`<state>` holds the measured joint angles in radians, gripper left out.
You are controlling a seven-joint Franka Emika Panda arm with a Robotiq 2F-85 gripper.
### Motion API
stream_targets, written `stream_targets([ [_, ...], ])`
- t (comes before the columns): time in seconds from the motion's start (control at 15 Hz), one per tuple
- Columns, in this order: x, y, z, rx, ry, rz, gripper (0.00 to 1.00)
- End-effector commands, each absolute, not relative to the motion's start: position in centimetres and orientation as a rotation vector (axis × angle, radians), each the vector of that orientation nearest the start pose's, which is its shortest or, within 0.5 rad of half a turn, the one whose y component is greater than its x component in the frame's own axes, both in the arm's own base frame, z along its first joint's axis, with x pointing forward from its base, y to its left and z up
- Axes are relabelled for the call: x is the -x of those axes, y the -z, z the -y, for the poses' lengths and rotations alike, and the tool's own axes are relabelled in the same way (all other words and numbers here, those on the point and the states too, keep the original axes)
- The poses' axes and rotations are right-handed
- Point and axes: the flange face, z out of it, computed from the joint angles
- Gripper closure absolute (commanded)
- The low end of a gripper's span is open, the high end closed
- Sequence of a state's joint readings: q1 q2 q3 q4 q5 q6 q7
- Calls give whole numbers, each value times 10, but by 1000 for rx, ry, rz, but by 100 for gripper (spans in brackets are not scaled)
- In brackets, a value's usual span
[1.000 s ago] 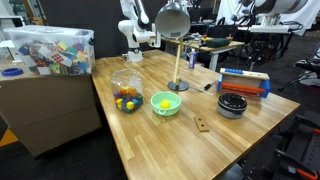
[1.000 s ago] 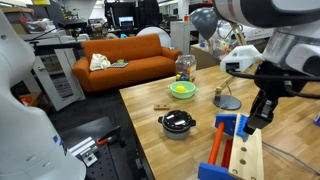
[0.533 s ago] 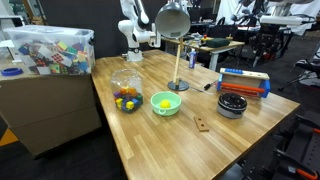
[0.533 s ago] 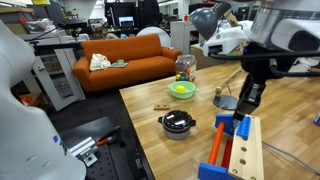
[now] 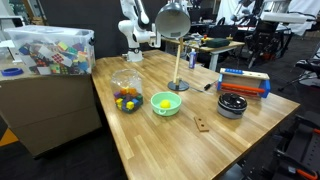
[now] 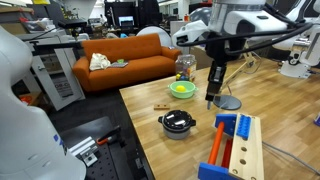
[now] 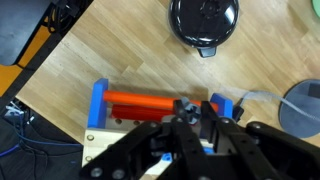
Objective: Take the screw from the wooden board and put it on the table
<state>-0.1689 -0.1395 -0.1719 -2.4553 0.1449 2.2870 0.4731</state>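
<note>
Hidden: the screw is too small to make out on the wooden board [image 5: 203,124] in both exterior views, and my wrist view misses the board.
My gripper [image 6: 209,100]: hanging above the table [image 5: 150,140]. The fingers are dark and blurred, but they are slightly apart and most likely grip something.
Around: green bowl [image 6: 182,89], black pot [image 7: 205,20], and a blue-and-red toy [image 7: 140,100] right under me.
Board: small, flat, brown, near the bowl.

Table [image 5: 150,140]: pale butcher-block, long glued strips in honey tones. Wooden board [image 5: 203,124]: darker brown, plain. Bowl [image 5: 165,103]: lime green, something yellow inside. Clear jar [image 5: 126,92]: small pieces in yellow, blue, red. Lidded pot [image 7: 204,20]: glossy black. Toy rack [image 7: 140,100]: blue end blocks, orange-red bar, pale wood base. Sofa [image 6: 130,62]: bright orange. Clear bin [image 5: 50,48]: multicoloured blocks inside. Stand [image 5: 50,110] beneath it: cardboard brown.
</note>
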Motion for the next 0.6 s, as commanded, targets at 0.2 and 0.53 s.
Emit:
stream_targets([
  [0.2,-440,-328,84,2928,13,-1059,95],
  [0.53,-463,-324,13,2967,206,-1009,95],
])
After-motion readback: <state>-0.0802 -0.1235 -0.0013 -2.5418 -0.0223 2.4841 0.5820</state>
